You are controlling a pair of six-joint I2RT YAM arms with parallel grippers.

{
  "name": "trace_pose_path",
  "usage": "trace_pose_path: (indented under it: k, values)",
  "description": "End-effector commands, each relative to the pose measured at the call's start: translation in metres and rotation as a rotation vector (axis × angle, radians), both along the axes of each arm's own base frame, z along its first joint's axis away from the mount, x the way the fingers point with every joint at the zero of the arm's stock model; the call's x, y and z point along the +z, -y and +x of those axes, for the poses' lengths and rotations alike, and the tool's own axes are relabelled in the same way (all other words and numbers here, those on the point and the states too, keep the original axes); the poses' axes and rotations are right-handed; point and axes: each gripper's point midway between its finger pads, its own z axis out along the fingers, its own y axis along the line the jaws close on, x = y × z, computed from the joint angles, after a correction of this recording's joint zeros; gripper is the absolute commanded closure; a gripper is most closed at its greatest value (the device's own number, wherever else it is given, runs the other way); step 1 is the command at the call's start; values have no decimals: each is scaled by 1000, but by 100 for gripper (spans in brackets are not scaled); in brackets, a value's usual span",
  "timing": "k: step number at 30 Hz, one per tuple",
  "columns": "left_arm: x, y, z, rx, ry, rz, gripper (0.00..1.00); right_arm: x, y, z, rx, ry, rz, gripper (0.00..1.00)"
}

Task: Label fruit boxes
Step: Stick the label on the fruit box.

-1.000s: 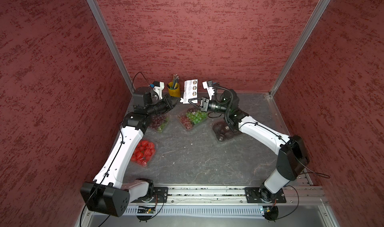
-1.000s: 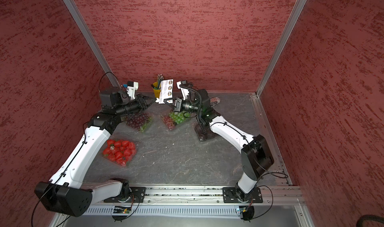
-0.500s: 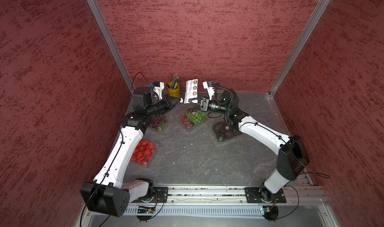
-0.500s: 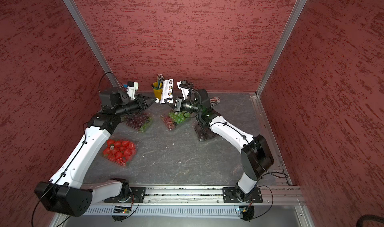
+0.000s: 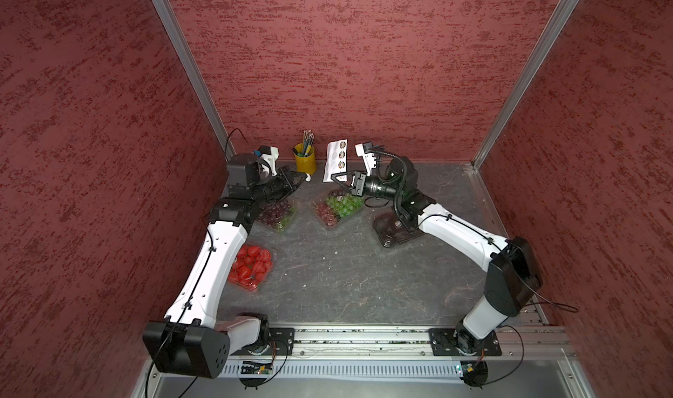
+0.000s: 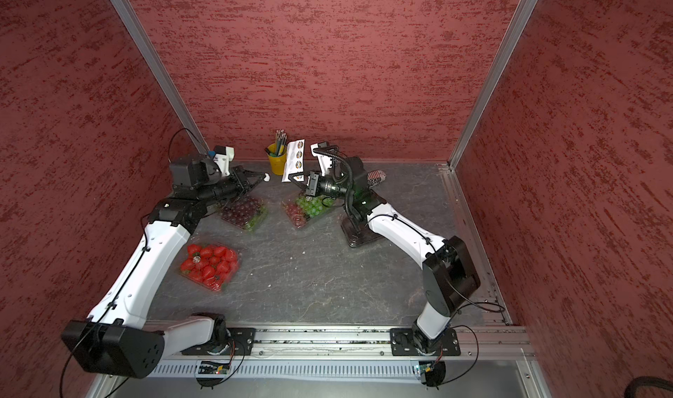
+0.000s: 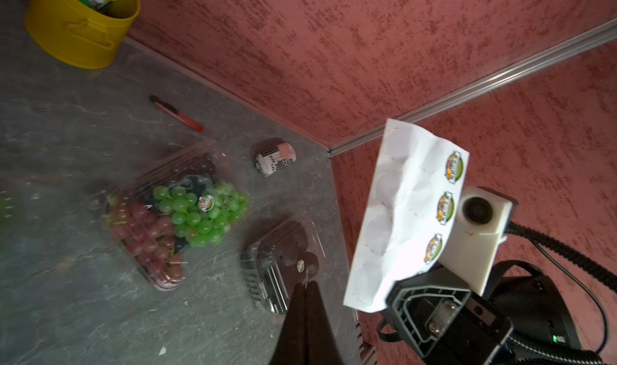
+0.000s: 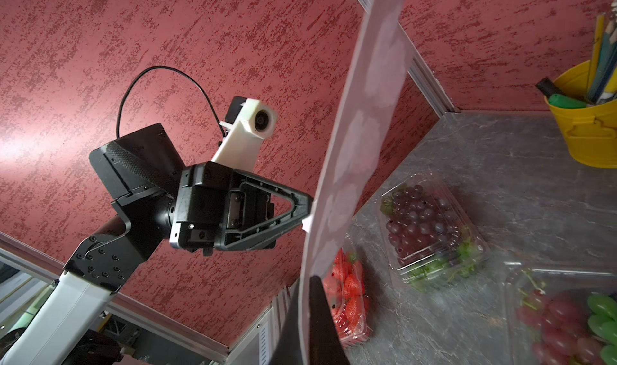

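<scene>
The right jaws pinch the lower corner of the sticker sheet (image 5: 337, 155) above the green-and-red grape box (image 5: 338, 208) on the counter (image 5: 327, 276), while the left jaws (pressed together on a small white scrap (image 5: 308, 177)) hang near the sheet, above the dark grape box's (image 5: 276, 214) far side.

Left tool (image 7: 305, 288), jaws together, pinches a white sliver (image 7: 304, 280) high above the bench. Right tool (image 7: 395, 288) grips a corner of the sticker sheet (image 7: 407, 213). The mixed-grape punnet (image 7: 173, 219) rests on the bench (image 7: 66, 296) beside the black-tray punnet.
</scene>
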Motion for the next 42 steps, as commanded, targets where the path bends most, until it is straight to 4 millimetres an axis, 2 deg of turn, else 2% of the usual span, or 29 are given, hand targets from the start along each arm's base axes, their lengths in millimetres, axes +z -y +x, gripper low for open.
trace_pose_path:
  k: [1,6,11,17,27,33,42]
  values:
    - [-25,-35,5,111,-87,123,100,9,11,-2,-47,40,-4,100]
    - [-68,-83,9,231,-239,271,100,7,17,-2,-69,52,-11,100]
    - [-99,-124,15,323,-337,411,100,-1,21,0,-65,28,-21,100]
    - [-132,-155,31,365,-447,567,100,-2,28,4,-83,39,-33,100]
    - [-178,-176,69,359,-537,683,100,-2,36,13,-105,42,-44,100]
    - [-199,-176,87,338,-575,696,100,-5,39,19,-118,34,-50,100]
    - [-220,-177,90,326,-633,718,100,-8,41,25,-126,22,-53,100]
